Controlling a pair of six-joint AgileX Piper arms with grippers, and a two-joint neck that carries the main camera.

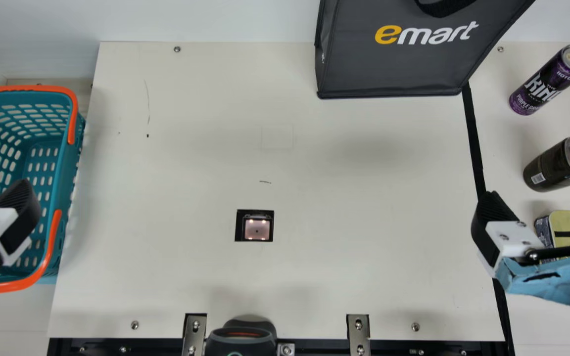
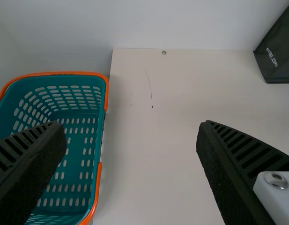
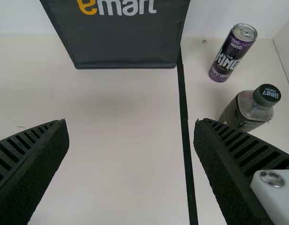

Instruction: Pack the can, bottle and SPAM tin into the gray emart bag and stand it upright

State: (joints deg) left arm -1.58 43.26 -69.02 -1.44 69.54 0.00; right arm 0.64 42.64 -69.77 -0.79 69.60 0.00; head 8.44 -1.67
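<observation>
- Nearest the camera, the left gripper and the right gripper are hanging with fingers spread, pinching nothing, probably for staying ready to grasp.
- Gray emart bag is standing upright by the tabletop's far edge, right of middle, presumably leaving working space in front.
- Teal basket is sitting at the tabletop's left edge, seemingly serving no part of this packing.
- Dark bottle is standing toward the right edge, between can and tin, perhaps keeping its cap upward against leaking.
- Purple can is standing near the far right corner, likely within the right arm's reach.
- SPAM tin is resting nearer, golden face upward, probably offering its sides for gripping.
</observation>
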